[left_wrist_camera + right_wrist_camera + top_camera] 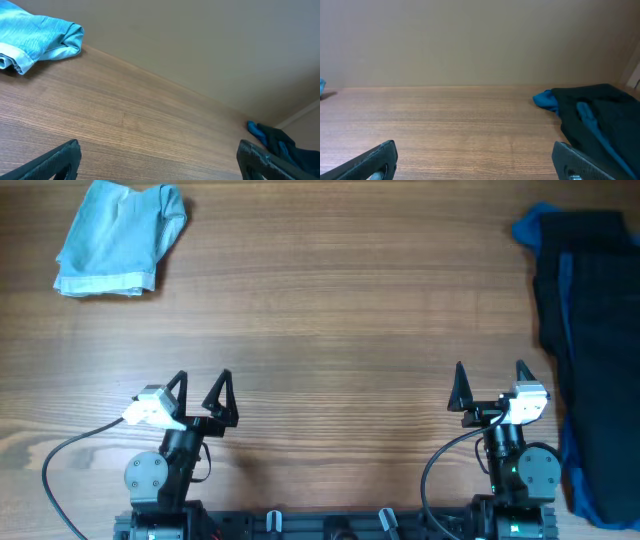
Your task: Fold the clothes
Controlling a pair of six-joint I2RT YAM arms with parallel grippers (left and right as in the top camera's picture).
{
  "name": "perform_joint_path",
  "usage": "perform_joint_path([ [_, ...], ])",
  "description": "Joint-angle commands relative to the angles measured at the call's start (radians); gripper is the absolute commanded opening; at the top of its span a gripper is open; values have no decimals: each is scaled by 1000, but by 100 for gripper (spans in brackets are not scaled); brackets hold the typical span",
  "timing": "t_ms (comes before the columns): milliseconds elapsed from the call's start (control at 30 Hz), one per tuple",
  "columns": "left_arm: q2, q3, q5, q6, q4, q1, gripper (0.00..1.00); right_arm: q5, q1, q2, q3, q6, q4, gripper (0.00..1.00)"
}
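A light blue folded garment (pixel 120 237) lies at the table's far left corner; it also shows in the left wrist view (pixel 37 36). A dark navy and blue pile of clothes (pixel 590 340) lies unfolded along the right edge; it shows in the right wrist view (pixel 597 117) and at the edge of the left wrist view (pixel 280 142). My left gripper (pixel 203 392) is open and empty near the front, far from both garments. My right gripper (pixel 490 385) is open and empty, just left of the dark pile.
The wooden table (pixel 340 320) stretches between the two garments. Both arm bases and their cables sit at the front edge. A plain beige wall stands behind the table's far edge.
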Motion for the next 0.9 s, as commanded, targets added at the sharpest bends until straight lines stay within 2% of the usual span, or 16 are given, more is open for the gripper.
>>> perform_joint_path([
  [0, -12, -7, -17, -2, -1, -7, 100, -15, -5, -6, -1, -18, 2, 100],
  [67, -12, -7, -16, -2, -1, -7, 100, -52, -5, -6, -1, 5, 12, 100],
  [100, -12, -7, -17, -2, -1, -7, 100, -113, -5, -6, -1, 71, 11, 100],
  [200, -12, -7, -17, -2, -1, -7, 100, -257, -5, -5, -1, 431, 22, 100],
  [300, -12, -7, -17, -2, -1, -7, 100, -269, -5, 9, -1, 790, 29, 100],
  [333, -12, -7, -16, -2, -1, -7, 100, -298, -5, 10, -1, 847, 52, 100],
  [467, -12, -7, -17, -2, -1, -7, 100, -441, -5, 10, 16, 715, 239, 99],
  [533, -12, -7, -17, -2, -1, -7, 100, -407, -5, 14, 87, 607, 244, 99],
  [633, -12, -7, -17, -2, -1, -7, 100, -233, -5, 114, 246, 468, 154, 99],
  [767, -12, -7, -17, -2, -1, -7, 100, -63, -5, 472, 532, 269, 27, 99],
  [867, -12, -7, -17, -2, -1, -7, 100, 146, -24, 847, 834, 244, -180, 100],
])
